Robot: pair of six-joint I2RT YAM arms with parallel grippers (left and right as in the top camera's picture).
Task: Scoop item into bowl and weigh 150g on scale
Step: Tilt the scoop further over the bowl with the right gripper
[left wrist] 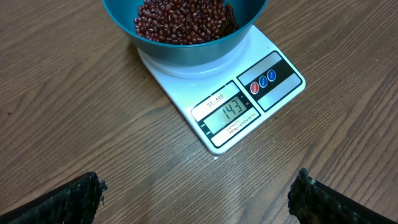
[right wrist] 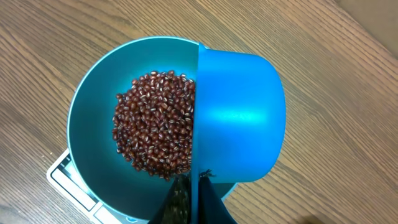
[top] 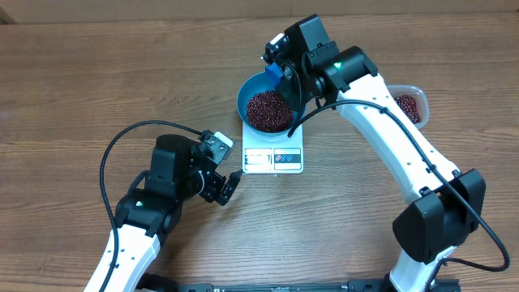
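A heap of dark red beans (top: pixel 268 109) covers only the bottom of the blue bowl (top: pixel 246 91), which stands on the white scale (top: pixel 273 159). The scale's display (left wrist: pixel 231 113) reads 143. My right gripper (right wrist: pixel 194 194) is shut on the handle of a small blue scoop (right wrist: pixel 239 115), held tipped on its side over the bowl's right rim; the beans (right wrist: pixel 155 124) lie to its left. My left gripper (left wrist: pixel 196 199) is open, well above bare table by the scale's front left corner, with nothing between its fingers (left wrist: pixel 68 199).
A clear plastic tub (top: pixel 409 101) with more beans (top: pixel 408 109) stands right of the bowl, partly behind my right arm. A black cable (top: pixel 134 134) loops out from my left arm.
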